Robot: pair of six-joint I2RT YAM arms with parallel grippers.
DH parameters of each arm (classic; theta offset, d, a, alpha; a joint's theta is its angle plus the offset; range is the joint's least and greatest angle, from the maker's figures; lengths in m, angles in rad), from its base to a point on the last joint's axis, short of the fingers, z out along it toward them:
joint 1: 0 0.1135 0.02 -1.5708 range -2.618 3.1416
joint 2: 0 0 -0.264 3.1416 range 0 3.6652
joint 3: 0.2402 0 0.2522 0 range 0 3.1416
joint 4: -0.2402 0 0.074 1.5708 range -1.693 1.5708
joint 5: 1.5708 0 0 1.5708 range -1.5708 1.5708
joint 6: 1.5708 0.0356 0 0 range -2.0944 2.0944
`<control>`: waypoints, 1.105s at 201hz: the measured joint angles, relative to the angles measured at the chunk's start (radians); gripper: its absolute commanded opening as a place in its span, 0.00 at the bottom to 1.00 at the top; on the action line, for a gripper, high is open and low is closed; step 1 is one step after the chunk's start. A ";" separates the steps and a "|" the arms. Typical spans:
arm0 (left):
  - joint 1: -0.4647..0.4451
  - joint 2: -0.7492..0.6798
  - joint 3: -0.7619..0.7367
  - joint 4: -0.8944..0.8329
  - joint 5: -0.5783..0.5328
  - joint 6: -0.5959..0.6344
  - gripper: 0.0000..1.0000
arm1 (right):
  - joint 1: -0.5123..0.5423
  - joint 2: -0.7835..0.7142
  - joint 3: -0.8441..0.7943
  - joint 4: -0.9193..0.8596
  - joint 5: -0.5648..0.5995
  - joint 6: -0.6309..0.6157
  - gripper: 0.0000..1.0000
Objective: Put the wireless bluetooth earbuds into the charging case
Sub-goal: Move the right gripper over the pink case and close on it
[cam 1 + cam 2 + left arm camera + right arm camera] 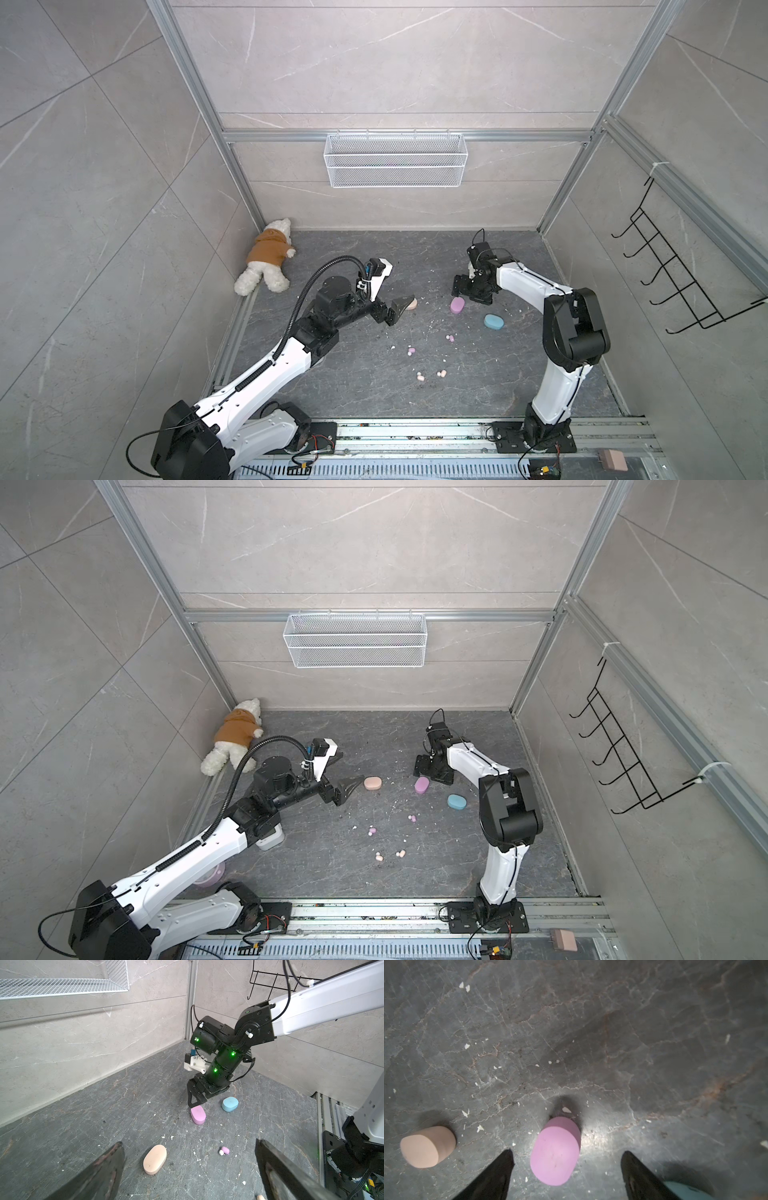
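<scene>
Three shut charging cases lie on the dark floor: peach (411, 304) (372, 783), lilac-pink (457, 306) (422, 785) and blue (493, 321). Nearer the front lie loose earbuds, lilac-pink ones (450, 338) (410, 352) and peach ones (420, 377) (442, 373). My left gripper (189, 1142) is open high above the floor. The peach case (154, 1159) lies below and ahead of its fingers, untouched. My right gripper (567, 1151) points down, open, straddling the lilac-pink case (555, 1151) without contact. One lilac-pink earbud (225, 1149) shows in the left wrist view.
A teddy bear (266, 262) lies in the back left corner. A white wire basket (395, 160) hangs on the back wall and a black hook rack (681, 266) on the right wall. White debris specks dot the floor. A metal rail (415, 432) runs along the front.
</scene>
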 measured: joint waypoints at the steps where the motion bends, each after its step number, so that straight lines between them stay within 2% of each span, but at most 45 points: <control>1: 0.000 0.000 0.000 0.000 0.000 0.000 1.00 | 0.001 0.003 0.002 0.000 0.000 -0.002 0.76; 91: 0.000 0.010 0.000 -0.002 0.000 0.000 1.00 | 0.006 0.148 0.119 0.013 0.001 -0.091 0.45; 151: 0.001 0.011 0.000 -0.002 -0.001 0.000 1.00 | 0.014 0.168 0.129 0.011 -0.024 -0.091 0.43; 222: 0.001 0.011 0.000 -0.002 -0.003 0.000 1.00 | 0.018 0.075 -0.007 0.018 -0.039 -0.071 0.47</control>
